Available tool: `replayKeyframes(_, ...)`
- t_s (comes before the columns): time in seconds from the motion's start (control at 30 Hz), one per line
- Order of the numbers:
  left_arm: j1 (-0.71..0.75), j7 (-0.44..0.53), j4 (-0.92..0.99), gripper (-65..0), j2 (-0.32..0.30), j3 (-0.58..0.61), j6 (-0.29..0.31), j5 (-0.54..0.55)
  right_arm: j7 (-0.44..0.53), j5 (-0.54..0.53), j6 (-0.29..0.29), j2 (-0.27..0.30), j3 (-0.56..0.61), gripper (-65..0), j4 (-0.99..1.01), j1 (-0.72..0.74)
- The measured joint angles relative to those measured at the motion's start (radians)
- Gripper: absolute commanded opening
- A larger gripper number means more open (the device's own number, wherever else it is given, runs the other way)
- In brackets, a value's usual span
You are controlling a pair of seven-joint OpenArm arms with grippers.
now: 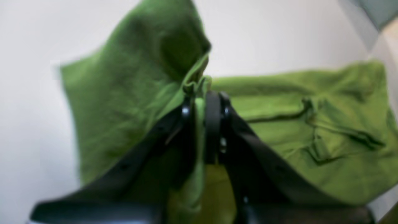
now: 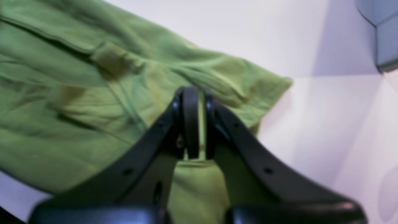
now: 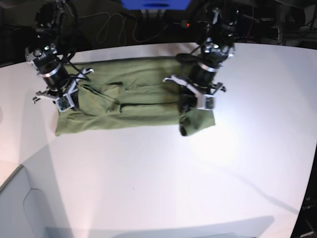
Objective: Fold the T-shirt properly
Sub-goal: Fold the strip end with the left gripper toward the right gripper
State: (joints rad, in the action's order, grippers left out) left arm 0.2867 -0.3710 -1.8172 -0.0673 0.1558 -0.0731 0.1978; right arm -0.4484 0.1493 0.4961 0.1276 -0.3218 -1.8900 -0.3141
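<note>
The olive-green T-shirt (image 3: 138, 99) lies crumpled lengthwise across the far half of the white table. At its right end, my left gripper (image 3: 185, 110) is shut on a raised fold of it. In the left wrist view the cloth bunches out above the left gripper (image 1: 205, 93) and hangs down to the rest of the T-shirt (image 1: 311, 130). My right gripper (image 3: 69, 101) is at the shirt's left end. In the right wrist view the right gripper (image 2: 197, 93) stands closed with a thin strip of the T-shirt (image 2: 77, 93) between the pads.
The white table (image 3: 198, 173) stretches toward the camera below the shirt. Cables (image 3: 114, 25) and a blue object (image 3: 156, 4) sit behind the table's far edge. A grey panel (image 3: 20, 208) shows at the lower left corner.
</note>
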Motion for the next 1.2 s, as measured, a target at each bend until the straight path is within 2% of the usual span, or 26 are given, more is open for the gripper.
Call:
replayKeyframes(0.03,-0.014,0.0,0.019,-65.0,0.015,0.027,-0.033,-0.021,-0.002,0.0,0.0,0.0,-0.002,-64.9,0.0,-0.007)
replayKeyframes(0.1,-0.044,0.003,0.055,-65.0,0.033,0.068,-0.055,-0.042,-0.004,0.0,0.0,0.0,0.0,-64.9,0.0,-0.015)
replayKeyframes(0.47,-0.156,0.007,0.217,-65.0,0.119,0.242,-0.069,-0.045,0.0,0.005,0.0,0.003,-0.001,-64.9,0.0,-0.013)
replayKeyframes(0.7,-0.182,0.007,0.284,-65.0,0.129,0.256,-0.069,-0.045,-0.005,0.005,0.0,0.003,-0.001,-64.9,0.0,-0.013)
replayKeyframes(0.8,-0.182,0.007,0.286,-65.0,0.133,0.259,-0.069,-0.045,-0.004,0.005,0.0,0.003,-0.001,-64.9,0.0,-0.008)
replayKeyframes(0.97,-0.21,0.008,0.286,-65.0,0.132,0.328,-0.073,-0.045,-0.003,0.005,0.0,0.002,0.0,-64.9,0.0,-0.005)
replayKeyframes(1.2,-0.209,0.005,0.287,-65.0,0.132,0.336,-0.072,-0.045,-0.002,0.005,0.0,0.003,0.0,-64.9,0.002,-0.005)
